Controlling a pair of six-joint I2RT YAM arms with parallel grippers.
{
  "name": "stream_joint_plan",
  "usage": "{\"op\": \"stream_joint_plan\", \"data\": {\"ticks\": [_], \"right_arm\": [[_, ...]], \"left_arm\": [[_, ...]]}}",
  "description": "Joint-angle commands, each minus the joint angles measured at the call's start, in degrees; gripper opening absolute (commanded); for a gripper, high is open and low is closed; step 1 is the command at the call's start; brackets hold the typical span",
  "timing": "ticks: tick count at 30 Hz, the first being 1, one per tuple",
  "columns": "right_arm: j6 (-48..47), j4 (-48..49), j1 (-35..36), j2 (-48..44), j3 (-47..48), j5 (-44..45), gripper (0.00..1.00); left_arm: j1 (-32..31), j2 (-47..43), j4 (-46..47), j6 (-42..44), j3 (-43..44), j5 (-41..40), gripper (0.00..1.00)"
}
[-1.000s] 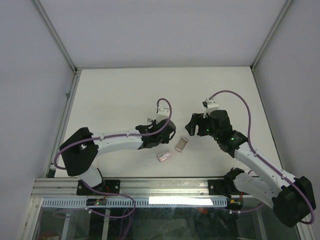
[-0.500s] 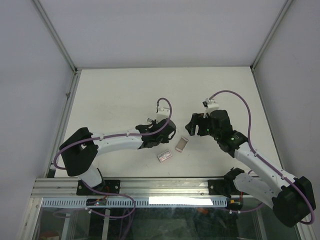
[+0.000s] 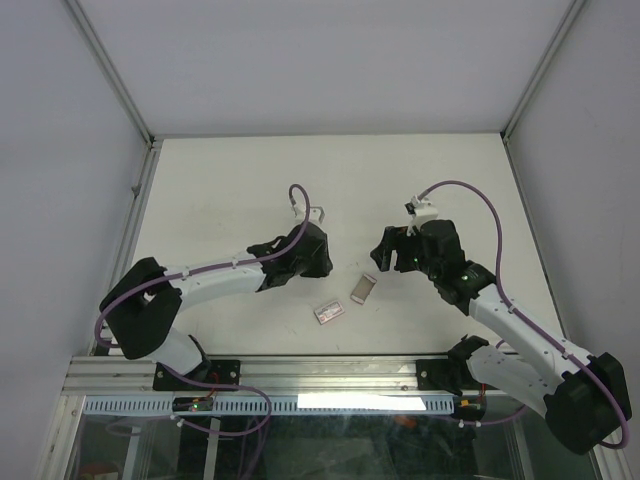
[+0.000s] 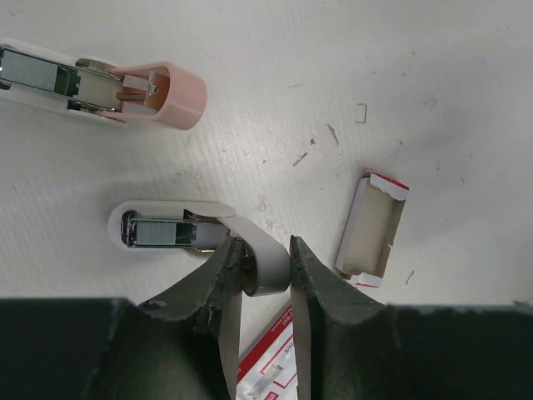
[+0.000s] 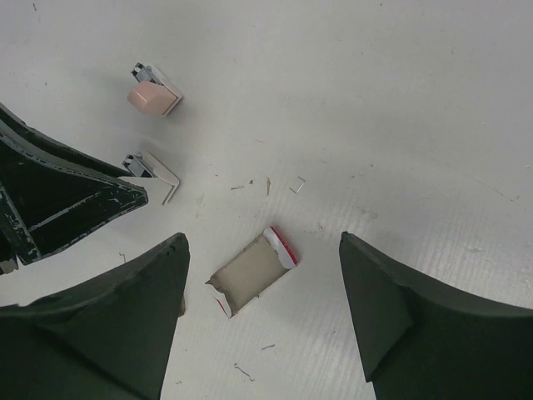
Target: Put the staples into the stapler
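Two small staplers lie in the left wrist view. A pale pink-capped one (image 4: 158, 90) is at the top left, with a grey metal block in its white channel. The white one (image 4: 196, 223) holds a grey strip of staples (image 4: 162, 234) in its open channel. My left gripper (image 4: 265, 252) is shut on this stapler's rounded end. In the top view my left gripper (image 3: 308, 256) hides both staplers. My right gripper (image 5: 262, 240) is open and empty, above the table and apart from them; it also shows in the top view (image 3: 386, 254).
An empty cardboard tray (image 4: 372, 229) with red-and-white ends lies right of my left gripper and under my right gripper (image 5: 250, 275). A flat red-and-white box (image 3: 328, 312) lies nearer the bases. A few loose single staples (image 4: 361, 112) are scattered on the white table.
My left gripper's fingers have hardly moved, but its wrist has turned. My right arm has not moved.
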Motion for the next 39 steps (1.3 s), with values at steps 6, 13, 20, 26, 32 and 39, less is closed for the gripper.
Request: {"op": "stream_joint_plan", "data": {"ticks": [6, 13, 20, 26, 32, 39], "right_arm": [[0.44, 2.77, -0.20, -0.44, 0.45, -0.24, 0.76], [0.41, 2.50, -0.22, -0.35, 0.39, -0.50, 0.76], [0.40, 2.52, -0.21, -0.09, 0.61, -1.06, 0.76], [0.05, 2.34, -0.24, 0.15, 1.10, -1.61, 0.76], [-0.04, 2.25, -0.22, 0.65, 1.45, -1.97, 0.76], [-0.94, 4.73, -0.19, 1.38, 0.84, -6.56, 0.76]], "left_arm": [[4.84, -2.45, 10.25, -1.66, -5.11, 11.22, 0.00], [7.84, -2.49, 12.71, -1.73, -7.62, 14.17, 0.00], [9.77, -2.84, 14.00, -1.42, -9.10, 15.81, 0.00], [10.98, -4.73, 15.23, -0.97, -9.85, 17.61, 0.10], [12.09, -9.13, 15.32, -0.57, -10.65, 17.96, 0.38], [13.15, -11.21, 13.84, 0.48, -11.14, 17.25, 0.44]]}}
